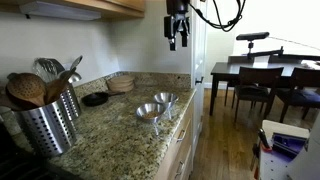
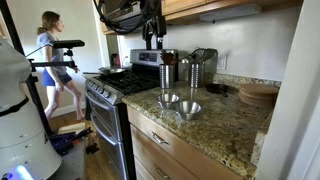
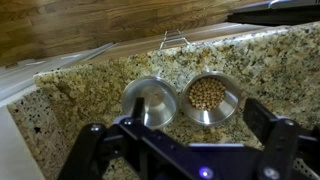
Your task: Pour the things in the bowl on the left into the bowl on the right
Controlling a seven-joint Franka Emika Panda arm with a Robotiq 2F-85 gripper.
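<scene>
Two small metal bowls sit side by side on the granite counter (image 3: 80, 90). In the wrist view the left bowl (image 3: 150, 100) looks empty, and the right bowl (image 3: 210, 97) holds small tan beans (image 3: 207, 93). Both bowls also show in both exterior views (image 1: 150, 111) (image 1: 165, 98) (image 2: 168, 99) (image 2: 187, 108); in exterior view 1 the nearer one holds the beans. My gripper (image 3: 200, 125) is open and empty. It hangs high above the bowls in both exterior views (image 1: 177, 38) (image 2: 152, 40), touching nothing.
A steel utensil holder (image 1: 45, 125) with wooden spoons stands on the counter, along with a black dish (image 1: 96, 98) and a stack of round wooden boards (image 1: 121, 83). Metal canisters (image 2: 190, 70), a stove (image 2: 110, 85) and wooden boards (image 2: 260, 93) surround the bowls. A person (image 2: 55, 60) stands beyond the stove.
</scene>
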